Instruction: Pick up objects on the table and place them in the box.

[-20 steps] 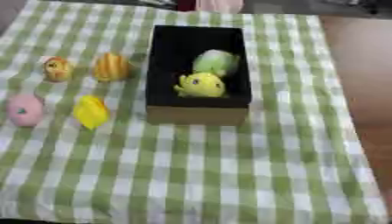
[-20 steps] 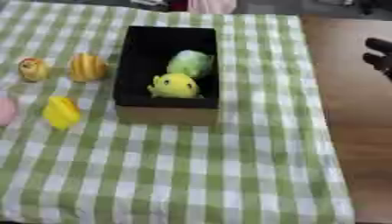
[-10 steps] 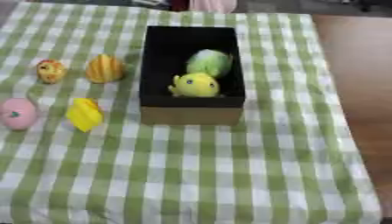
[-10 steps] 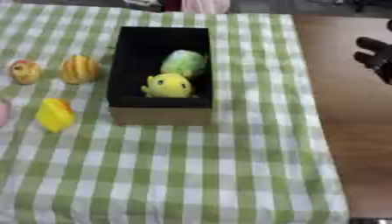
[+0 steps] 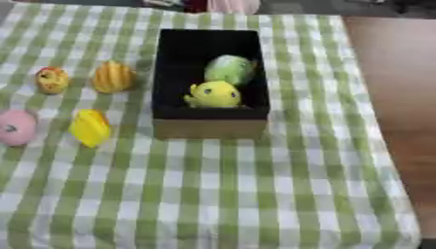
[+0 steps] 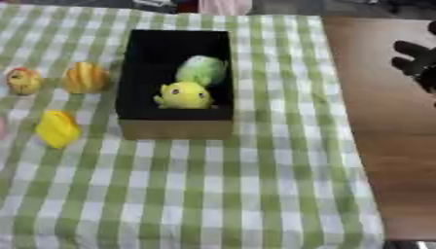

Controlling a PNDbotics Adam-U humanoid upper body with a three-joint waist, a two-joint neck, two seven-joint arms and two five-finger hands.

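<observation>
A black box [image 5: 167, 73] with a brown front wall stands on the green checked cloth. Inside it lie a green round toy [image 5: 228, 69] and a yellow toy [image 5: 214, 94]. Left of the box lie a small yellow-and-red toy [image 5: 52, 80], an orange ribbed toy [image 5: 113, 77], a yellow toy [image 5: 90, 127] and a pink round toy [image 5: 15, 127]. My right hand [image 6: 417, 64] shows only at the right edge of the right eye view, over the bare wood, far from the box; it is dark and partly cut off. My left hand shows in no view.
The checked cloth [image 5: 213, 194] covers most of the table, with bare brown wood [image 6: 383, 146] along the right side. Something pink [image 5: 231, 6] sits at the far edge behind the box.
The whole picture has shifted a little, so the camera moved. My right hand stays at the right edge. The toys and box have not moved on the cloth.
</observation>
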